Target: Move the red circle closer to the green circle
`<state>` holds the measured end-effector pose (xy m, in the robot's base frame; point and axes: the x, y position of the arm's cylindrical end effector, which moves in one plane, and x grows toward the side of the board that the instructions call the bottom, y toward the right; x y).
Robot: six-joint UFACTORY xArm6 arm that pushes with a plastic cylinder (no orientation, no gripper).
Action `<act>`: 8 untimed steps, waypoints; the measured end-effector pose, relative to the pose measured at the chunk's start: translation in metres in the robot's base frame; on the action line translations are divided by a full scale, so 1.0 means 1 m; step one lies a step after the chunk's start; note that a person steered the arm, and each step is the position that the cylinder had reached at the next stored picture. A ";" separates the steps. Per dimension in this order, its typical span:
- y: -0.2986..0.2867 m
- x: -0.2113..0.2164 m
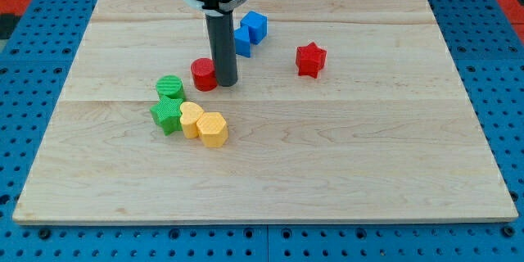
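The red circle [202, 74] lies on the wooden board, a little left of the middle. My tip [225, 83] stands right against its right side, touching or nearly so. The green circle [169, 87] lies a short way to the lower left of the red circle, with a small gap between them.
A green star [166, 115] sits just below the green circle, with two yellow blocks [205, 124] at its right. Two blue blocks [250, 31] lie right of the rod, one partly hidden by it. A red star [310, 59] lies further right. The wooden board [368, 155] rests on a blue pegboard.
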<state>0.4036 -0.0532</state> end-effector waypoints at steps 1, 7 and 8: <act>0.006 -0.017; -0.017 -0.021; -0.018 -0.019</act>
